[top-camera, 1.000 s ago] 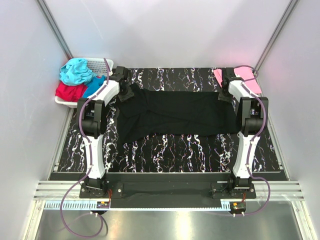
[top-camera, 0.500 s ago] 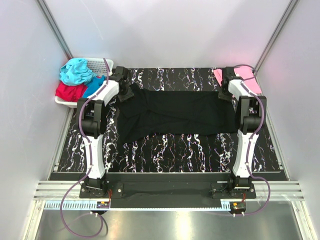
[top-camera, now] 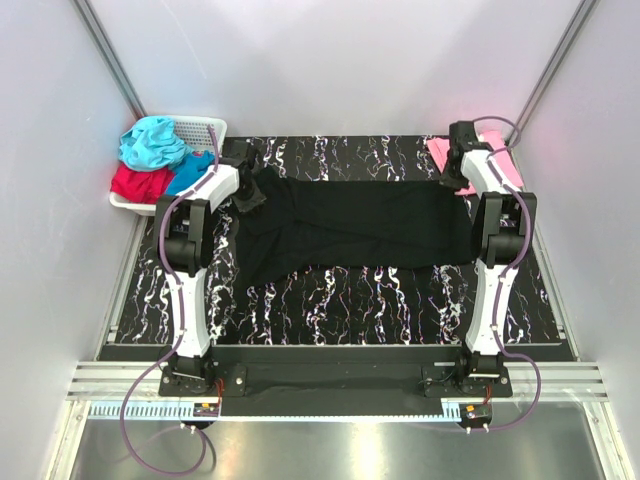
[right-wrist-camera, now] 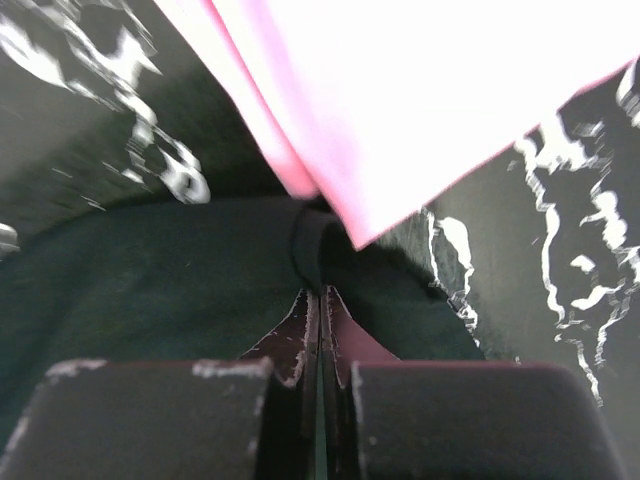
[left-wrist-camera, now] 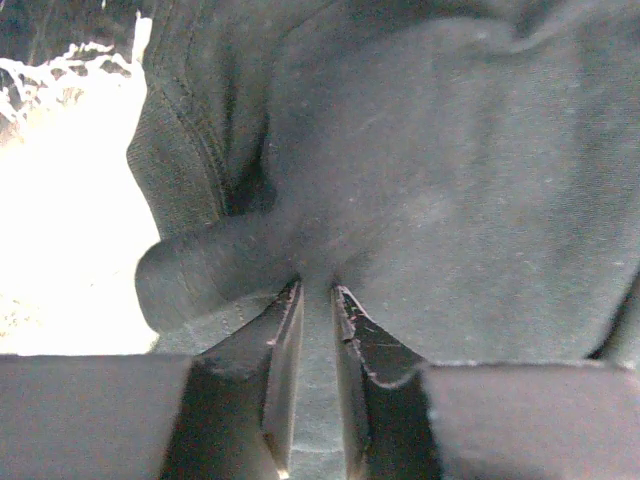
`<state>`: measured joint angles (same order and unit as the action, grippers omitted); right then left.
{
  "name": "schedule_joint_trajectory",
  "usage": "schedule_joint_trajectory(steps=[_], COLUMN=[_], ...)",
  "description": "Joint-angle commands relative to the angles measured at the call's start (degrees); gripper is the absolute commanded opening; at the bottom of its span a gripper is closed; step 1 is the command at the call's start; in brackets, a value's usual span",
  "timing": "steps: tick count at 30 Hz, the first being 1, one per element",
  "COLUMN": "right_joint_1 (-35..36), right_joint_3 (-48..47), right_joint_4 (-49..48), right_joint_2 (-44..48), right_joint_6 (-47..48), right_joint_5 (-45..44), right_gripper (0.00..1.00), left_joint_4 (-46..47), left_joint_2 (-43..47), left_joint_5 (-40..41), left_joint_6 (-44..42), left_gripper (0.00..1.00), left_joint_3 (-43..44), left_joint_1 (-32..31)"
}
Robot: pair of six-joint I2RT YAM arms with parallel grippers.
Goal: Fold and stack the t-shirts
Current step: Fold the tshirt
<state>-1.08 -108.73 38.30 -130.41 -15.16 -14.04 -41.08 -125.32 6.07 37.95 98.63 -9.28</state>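
Black t-shirt (top-camera: 350, 225): spread wide across the far half of the bench (top-camera: 350, 310), rumpled along its near left edge
Left gripper (left-wrist-camera: 315, 295): at the shirt's far left corner, jaws nearly together, pinching a raised pleat of black cloth
Right gripper (right-wrist-camera: 320, 300): at the far right corner, jaws pressed together on the hem; whether cloth is caught between them cannot be told
Pink t-shirt (right-wrist-camera: 420, 90): folded, at the bench's far right corner, its edge lying over the black hem just past the right gripper
Teal t-shirt (top-camera: 150, 140), red t-shirt (top-camera: 140, 183), blue t-shirt (top-camera: 190, 172): heaped in the white basket (top-camera: 205, 128) off the far left corner
Step in hand, as judged: taking hold of both far corners for the first fold
Next move calls for the right corner drawn farther back and to the left, the left corner kept about where it is, without dragging the pink one along
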Motion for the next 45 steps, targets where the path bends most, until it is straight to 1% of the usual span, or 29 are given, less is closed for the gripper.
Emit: schedule_joint_trajectory(steps=[1, 5, 13, 23, 27, 32, 33, 35, 36, 37, 40, 45], right_joint_1=[-0.3, -0.2, -0.1, 0.8, 0.7, 0.8, 0.7, 0.7, 0.8, 2.2, 2.6, 2.6], right_joint_3=[-7.3, -13.2, -21.0, -37.7, -40.3, -41.6, -41.7, -40.7, -40.5, -40.5, -40.2, -40.3], right_joint_4=[1.3, 3.3, 5.0, 5.5, 4.8, 3.2, 3.2, 3.4, 3.7, 4.1, 4.6, 4.7], right_joint_2=[-0.5, -2.0, -8.3, -13.6, -14.4, -19.3, -20.1, -21.8, -22.3, -22.9, -22.5, -19.8], right_joint_6=[1.4, 2.4, 2.0, 2.7, 3.5, 4.9, 4.6, 3.9, 3.2, 3.0, 2.6, 2.1], right_joint_5=[-1.6, -1.6, -0.3, 1.1, 1.0, 2.4, 3.1, 4.7, 4.8, 4.6, 3.4, 2.3], right_gripper=[0.0, 0.0, 0.0, 0.0, 0.0, 0.0, 0.15, 0.36, 0.53, 0.59, 0.64, 0.65], left_joint_4=[-1.3, -1.8, -2.5, -3.6, -4.0, -3.9, -4.0, -3.9, -3.8, -3.7, -2.9, 2.9], left_joint_2=[-0.6, -1.4, -2.4, -4.2, -5.1, -5.6, -5.6, -5.5, -5.3, -4.8, -3.5, 1.0], left_joint_5=[1.6, 1.2, 1.4, 1.1, 0.4, -0.3, -0.8, -1.1, -1.0, -0.8, -0.1, 0.0], left_joint_6=[1.7, 2.1, 2.2, 2.2, 2.2, 2.4, 2.3, 2.0, 1.9, 1.7, 0.6, -0.4], left_gripper=[0.22, 0.21, 0.21, 0.21, 0.21, 0.21, 0.21, 0.21, 0.21, 0.21, 0.22, 0.22], left_joint_3=[0.2, 1.2, 2.7, 4.5, 6.7, 7.9, 8.3, 8.4, 8.3, 8.2, 7.0, 0.9], left_joint_1=[0.2, 0.1, 0.0, 0.0, -0.1, -0.3, -0.3, -0.5, -0.6, -0.7, -1.1, -1.2])
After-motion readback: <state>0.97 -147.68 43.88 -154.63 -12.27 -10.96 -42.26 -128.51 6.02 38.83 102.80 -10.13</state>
